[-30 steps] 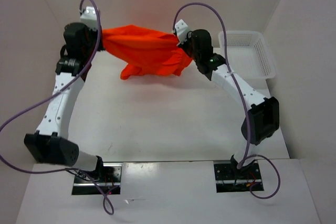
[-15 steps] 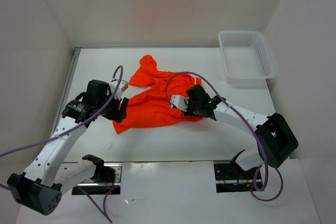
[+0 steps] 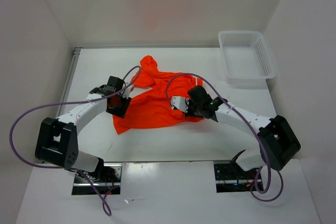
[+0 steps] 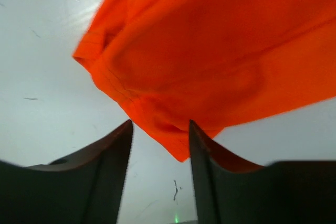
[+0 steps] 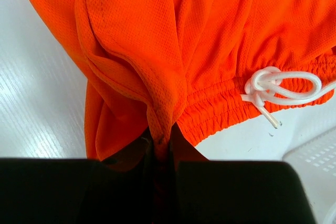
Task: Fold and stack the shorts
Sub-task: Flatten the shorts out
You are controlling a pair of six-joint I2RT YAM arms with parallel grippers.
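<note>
The orange shorts [image 3: 149, 113] lie crumpled on the white table, one leg [image 3: 148, 66] reaching toward the far side. My left gripper [image 3: 121, 104] sits at their left edge. In the left wrist view it [image 4: 160, 127] is open, a hem corner of the shorts [image 4: 210, 66] lying loose between the dark fingers [image 4: 113, 166]. My right gripper [image 3: 182, 104] rests on the right side of the cloth. Its wrist view shows it [image 5: 163, 139] shut on a pinched fold of the shorts [image 5: 136, 35], beside the gathered waistband and the white drawstring [image 5: 278, 86].
A white mesh basket [image 3: 247, 56] stands at the far right corner of the table; its edge [image 5: 315, 156] shows in the right wrist view. White walls close in the left, back and right sides. Purple cables loop off both arms.
The shorts, held stretched in the air at the far side, now lie on the table. The left gripper has let go and opened. The right gripper stays clamped on the cloth.
</note>
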